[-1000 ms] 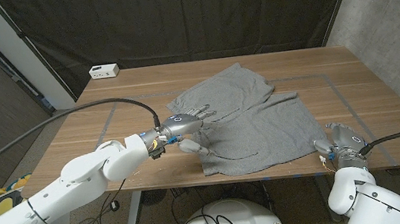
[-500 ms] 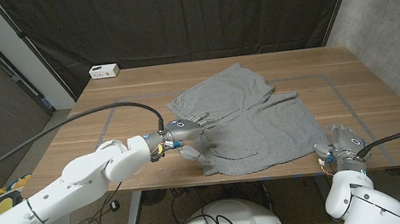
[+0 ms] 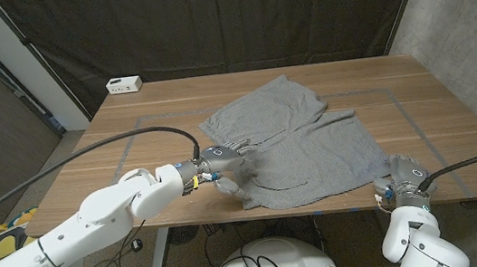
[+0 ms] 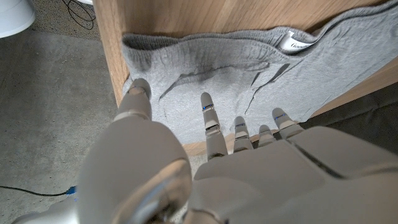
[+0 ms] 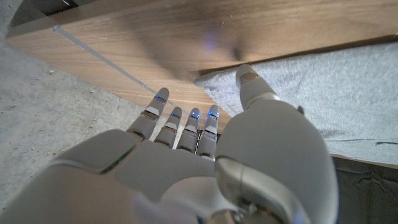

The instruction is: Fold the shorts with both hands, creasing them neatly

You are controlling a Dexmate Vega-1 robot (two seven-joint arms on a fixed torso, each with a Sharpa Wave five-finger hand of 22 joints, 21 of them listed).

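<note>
Grey shorts (image 3: 299,140) lie spread out and rumpled on the wooden table (image 3: 163,115), their waistband along the left side. In the left wrist view the waistband (image 4: 205,46) carries a white label (image 4: 297,43). My left hand (image 3: 222,160) hovers at the shorts' near left corner with its fingers (image 4: 211,115) spread over the cloth and nothing in its grip. My right hand (image 3: 405,173) is at the shorts' near right corner by the table's front edge. Its fingers (image 5: 180,121) are apart, and the thumb tip (image 5: 247,77) is beside the cloth corner (image 5: 336,87).
A small white box (image 3: 124,85) sits at the table's back left corner. Pale tape lines (image 3: 130,142) mark a rectangle on the tabletop. A black curtain hangs behind the table and a concrete wall (image 3: 470,14) stands to the right.
My left hand has come down over the shorts' near left corner. My right hand has edged left toward the shorts' near right corner.
</note>
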